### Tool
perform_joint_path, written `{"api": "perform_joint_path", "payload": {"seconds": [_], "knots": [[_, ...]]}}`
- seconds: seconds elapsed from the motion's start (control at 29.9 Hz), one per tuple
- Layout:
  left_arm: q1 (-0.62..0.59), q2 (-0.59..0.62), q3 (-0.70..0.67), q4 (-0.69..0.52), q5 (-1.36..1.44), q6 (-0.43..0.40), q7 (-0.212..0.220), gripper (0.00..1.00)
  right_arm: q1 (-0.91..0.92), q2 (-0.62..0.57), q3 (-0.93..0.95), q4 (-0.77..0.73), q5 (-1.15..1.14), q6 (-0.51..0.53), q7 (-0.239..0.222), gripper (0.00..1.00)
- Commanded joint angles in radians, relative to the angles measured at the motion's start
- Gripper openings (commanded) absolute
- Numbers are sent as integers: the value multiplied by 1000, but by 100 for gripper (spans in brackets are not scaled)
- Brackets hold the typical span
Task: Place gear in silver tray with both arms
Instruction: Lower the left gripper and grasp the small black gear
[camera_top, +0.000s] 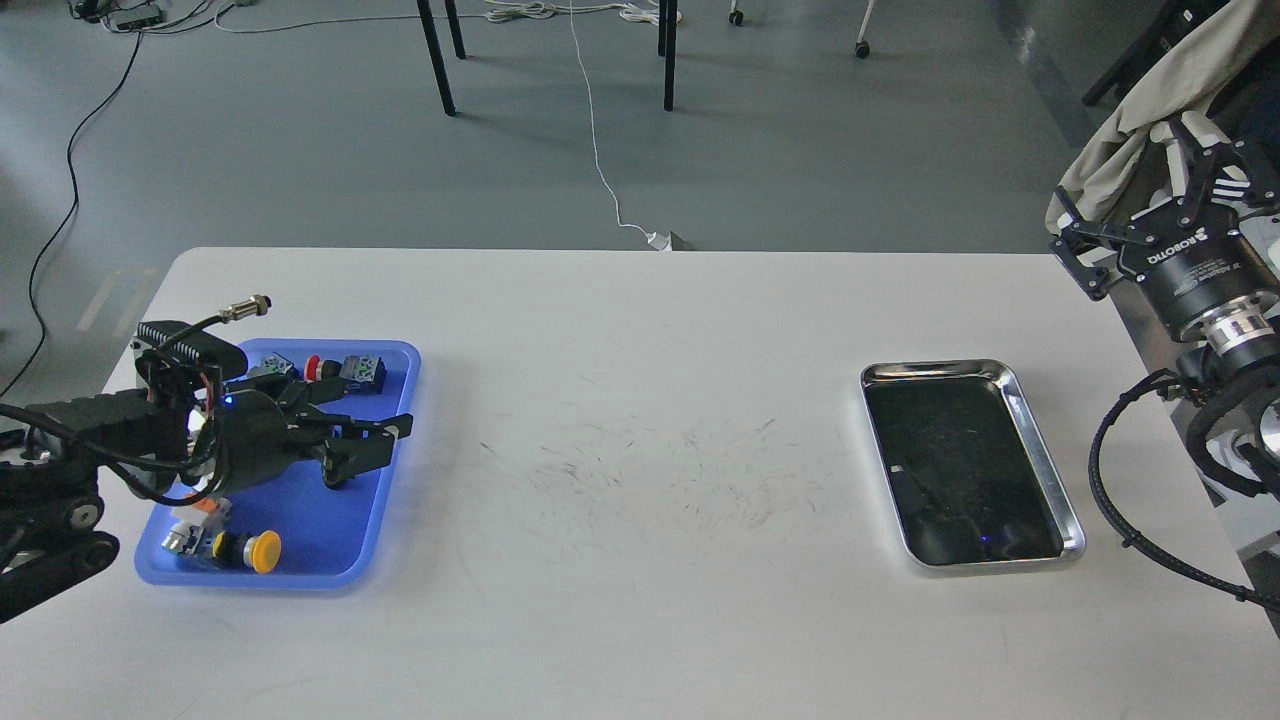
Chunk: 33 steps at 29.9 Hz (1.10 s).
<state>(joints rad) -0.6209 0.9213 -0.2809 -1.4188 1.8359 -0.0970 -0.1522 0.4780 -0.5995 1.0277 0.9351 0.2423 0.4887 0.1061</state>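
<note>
The silver tray (1040, 455) sits at the table's (640, 600) right, holding nothing. The right gripper (1150, 185) hovers beyond it, fingers spread. Far left, the left gripper (375, 445), jaws parted, hangs over the blue tray (395, 400) of push buttons, hiding some; a yellow button (264, 551) shows.

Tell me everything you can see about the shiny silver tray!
The silver tray is a rectangle of shiny metal, like steel, with rounded corners and a raised rim. Its bottom is dark like a mirror, faintly scratched. It lies flat on the right side of the white table. Nothing is in it, and no hand touches it.
</note>
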Motion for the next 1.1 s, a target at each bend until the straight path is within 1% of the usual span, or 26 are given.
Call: {"api": "perform_joint_path", "payload": {"seconds": [0.0, 0.07, 0.17, 0.27, 0.37, 0.47, 0.6, 0.7, 0.87, 1.07], "knots": [[1, -39, 3, 29, 54, 3, 17, 96, -3, 0, 0, 1, 0, 0, 0, 99], [4, -44, 3, 60, 69, 3, 25, 95, -4, 0, 0, 1, 0, 0, 0, 99], [6, -51, 3, 103, 82, 3, 23, 94, -6, 0, 0, -1, 0, 0, 0, 99], [6, -56, 3, 139, 82, 3, 20, 92, -9, 0, 0, -1, 0, 0, 0, 99], [12, -61, 3, 187, 74, 11, 3, 91, -13, 0, 0, -1, 0, 0, 0, 99], [12, -78, 3, 260, 77, 32, -38, 90, -19, 0, 0, 1, 0, 0, 0, 99], [12, -98, 3, 334, 68, 48, -61, 89, -22, 0, 0, -1, 0, 0, 0, 99], [13, -99, 3, 340, 72, 51, -70, 83, -22, 0, -1, -1, 0, 0, 0, 99], [27, -99, 5, 340, 77, 51, -70, 72, -22, 14, -8, -2, -1, 0, 1, 99], [44, -107, 5, 345, 77, 51, -72, 66, -22, 15, -6, -2, -1, 0, 0, 99]]}}
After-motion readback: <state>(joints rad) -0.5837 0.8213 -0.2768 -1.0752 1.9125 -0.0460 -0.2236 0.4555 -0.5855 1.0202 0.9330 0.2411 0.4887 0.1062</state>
